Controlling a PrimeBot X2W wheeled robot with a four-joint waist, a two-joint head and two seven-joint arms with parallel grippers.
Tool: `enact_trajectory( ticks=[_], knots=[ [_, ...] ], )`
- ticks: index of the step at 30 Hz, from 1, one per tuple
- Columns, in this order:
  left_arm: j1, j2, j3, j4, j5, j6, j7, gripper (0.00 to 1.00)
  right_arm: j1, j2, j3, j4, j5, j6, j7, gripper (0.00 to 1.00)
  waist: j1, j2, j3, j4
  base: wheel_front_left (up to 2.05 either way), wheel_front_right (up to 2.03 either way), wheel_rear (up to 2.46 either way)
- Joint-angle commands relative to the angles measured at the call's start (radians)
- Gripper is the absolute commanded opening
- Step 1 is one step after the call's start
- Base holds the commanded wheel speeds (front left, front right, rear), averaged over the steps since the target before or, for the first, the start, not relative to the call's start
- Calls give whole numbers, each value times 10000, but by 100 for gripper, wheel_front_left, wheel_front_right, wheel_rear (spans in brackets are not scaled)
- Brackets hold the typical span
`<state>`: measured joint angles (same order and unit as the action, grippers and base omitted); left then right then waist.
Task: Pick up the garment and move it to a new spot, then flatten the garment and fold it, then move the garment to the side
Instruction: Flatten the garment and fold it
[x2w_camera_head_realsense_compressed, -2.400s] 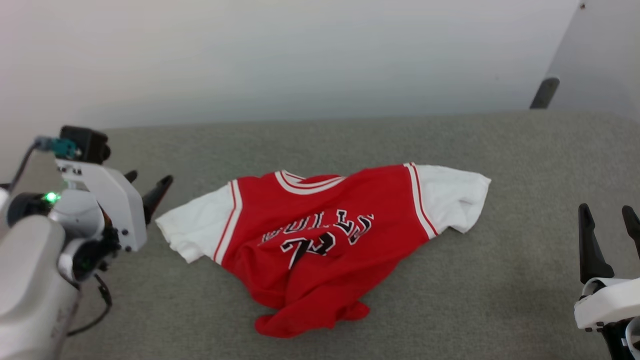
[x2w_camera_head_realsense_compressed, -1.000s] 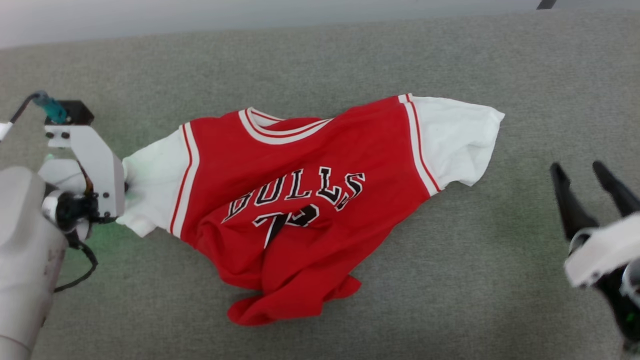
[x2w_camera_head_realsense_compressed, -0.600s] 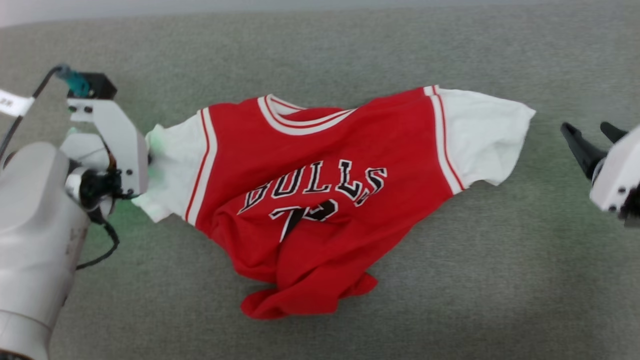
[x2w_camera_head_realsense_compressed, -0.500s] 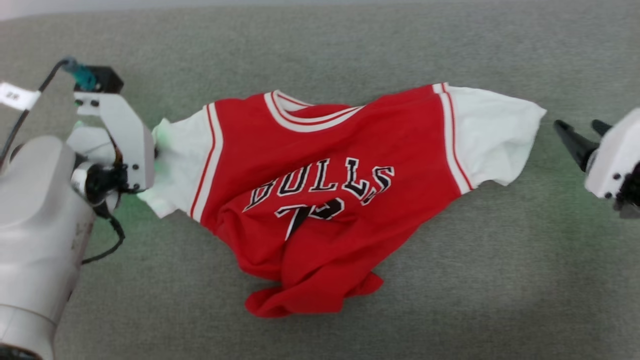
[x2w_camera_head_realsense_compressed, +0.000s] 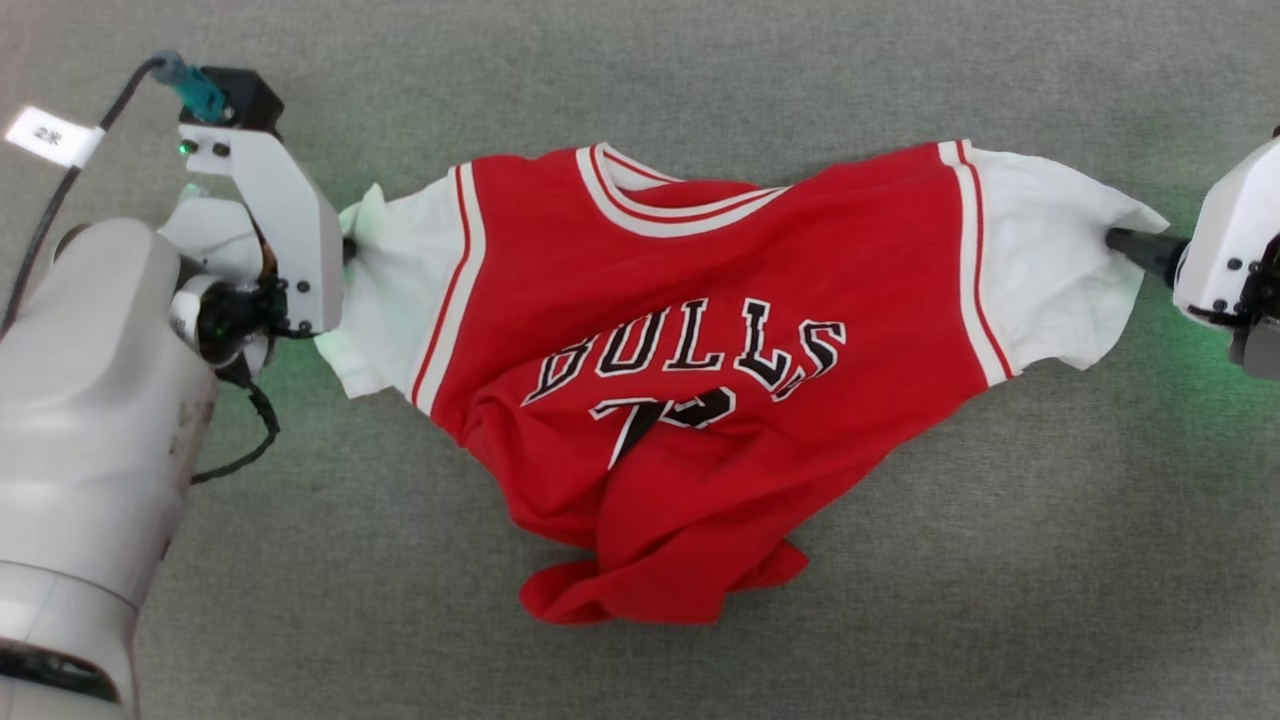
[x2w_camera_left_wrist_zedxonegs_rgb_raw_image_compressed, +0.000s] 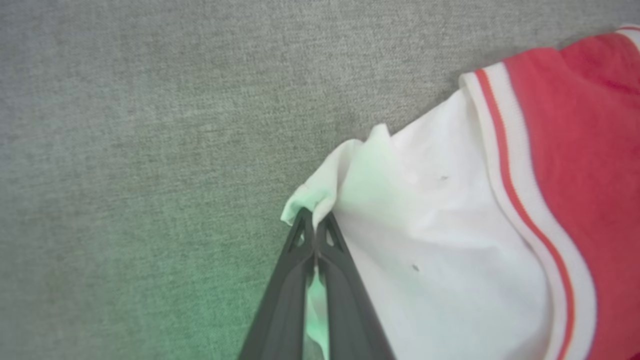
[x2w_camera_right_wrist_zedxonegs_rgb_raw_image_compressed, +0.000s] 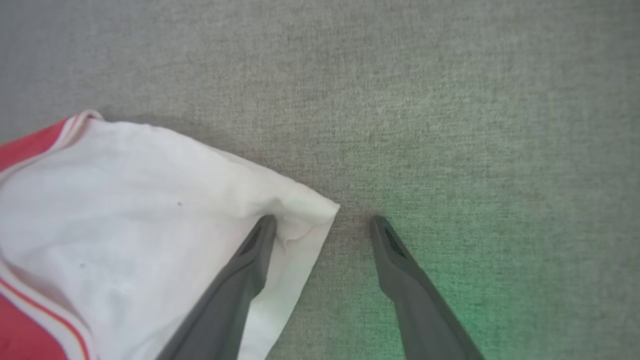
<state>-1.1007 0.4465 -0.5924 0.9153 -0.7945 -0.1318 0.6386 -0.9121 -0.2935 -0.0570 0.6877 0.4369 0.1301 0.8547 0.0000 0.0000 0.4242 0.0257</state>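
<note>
Since half a second ago your left claw (x2w_camera_left_wrist_zedxonegs_rgb_raw_image_compressed: 315, 226) has stayed clamped on the jersey (x2w_camera_head_realsense_compressed: 700, 300). Your right claw (x2w_camera_right_wrist_zedxonegs_rgb_raw_image_compressed: 324, 220), which then stood clear of the cloth, has come in onto the right sleeve (x2w_camera_right_wrist_zedxonegs_rgb_raw_image_compressed: 150, 200). The head camera has also tipped, so don't read the jersey's shift in that view as its own.

The jersey is soft red knit with white short sleeves, red-and-white striped trim at collar and armholes, and dark white-edged "BULLS" lettering over a creased number. It lies between your two claws on a grey, finely woven fabric surface (x2w_camera_head_realsense_compressed: 1000, 560), stretched sideways at the shoulders, its lower half bunched into a rumpled lobe. The left sleeve (x2w_camera_left_wrist_zedxonegs_rgb_raw_image_compressed: 425, 240) is drawn to a puckered point at the left claw's tips, a fold of white pinched between the closed fingers. The right sleeve's blunt corner sits inside the right claw's spread jaws: one finger (x2w_camera_right_wrist_zedxonegs_rgb_raw_image_compressed: 250, 260) lies over the white cloth, the other stands over bare grey just beside the corner, and nothing is gripped there.

Your pale left forearm (x2w_camera_head_realsense_compressed: 90, 400) rises along the head view's left edge, wrist turned in toward the sleeve. The right wrist housing (x2w_camera_head_realsense_compressed: 1225, 250) enters from the right edge, fingers pointing at its sleeve.
</note>
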Motion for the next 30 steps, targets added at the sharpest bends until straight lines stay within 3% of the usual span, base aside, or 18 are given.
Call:
enact_trajectory(
  ticks=[1,8,24,30],
  knots=[
    [153,-33,-102,222,-14,42,-1,0,208,314,291,444,-3,11,78,0,0,0,29,45,0,0,0],
    [-212,-180,-250,660,-109,39,-212,0,-456,261,460,1257,329,11,-548,0,0,0,-562,58,0,0,0],
    [-1826,-461,-606,1283,16,36,-1315,0,-1533,-49,2108,835,1387,8,-2927,0,0,0,-4167,-235,0,0,0],
    [-2626,-312,-561,1060,-38,34,-1911,0,-2233,-83,2555,389,1508,8,-3819,0,0,0,-4702,-321,0,0,0]
  ],
)
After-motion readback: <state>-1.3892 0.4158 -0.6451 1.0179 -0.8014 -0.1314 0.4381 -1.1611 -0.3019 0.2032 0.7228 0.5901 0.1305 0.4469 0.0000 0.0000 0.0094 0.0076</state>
